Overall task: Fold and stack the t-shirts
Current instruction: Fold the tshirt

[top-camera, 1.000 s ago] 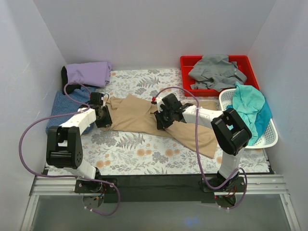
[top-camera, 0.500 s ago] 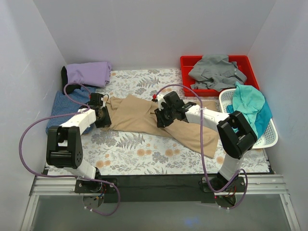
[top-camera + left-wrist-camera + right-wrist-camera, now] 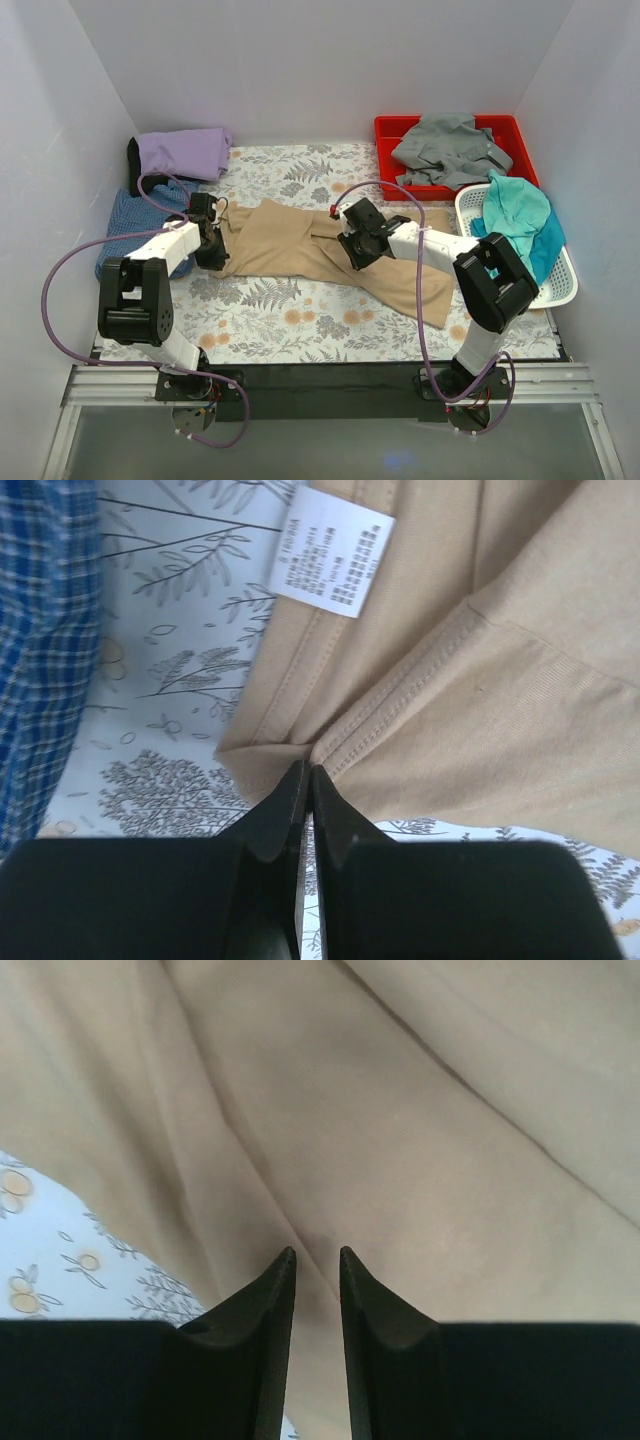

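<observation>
The tan t-shirt (image 3: 280, 240) lies spread across the middle of the flower-print table. My left gripper (image 3: 210, 245) sits at its left end; in the left wrist view the jaws (image 3: 306, 770) are shut on the stitched hem corner of the tan cloth (image 3: 520, 680), near a white care label (image 3: 335, 555). My right gripper (image 3: 358, 245) rests on the shirt's middle. Its jaws (image 3: 316, 1252) stand a little apart over a crease in the tan cloth (image 3: 400, 1110), with nothing pinched. A lavender t-shirt (image 3: 185, 152) and a blue t-shirt (image 3: 125, 225) lie at the far left.
A grey t-shirt (image 3: 450, 148) fills a red bin (image 3: 395, 125) at the back right. A teal t-shirt (image 3: 515, 220) hangs over a white basket (image 3: 560, 290) on the right. White walls close the left, back and right. The blue checked cloth (image 3: 40, 630) lies just left of my left gripper.
My left gripper has closed on the tan shirt's hem corner. My right gripper has slid to the right over the shirt's middle, its jaws unchanged.
</observation>
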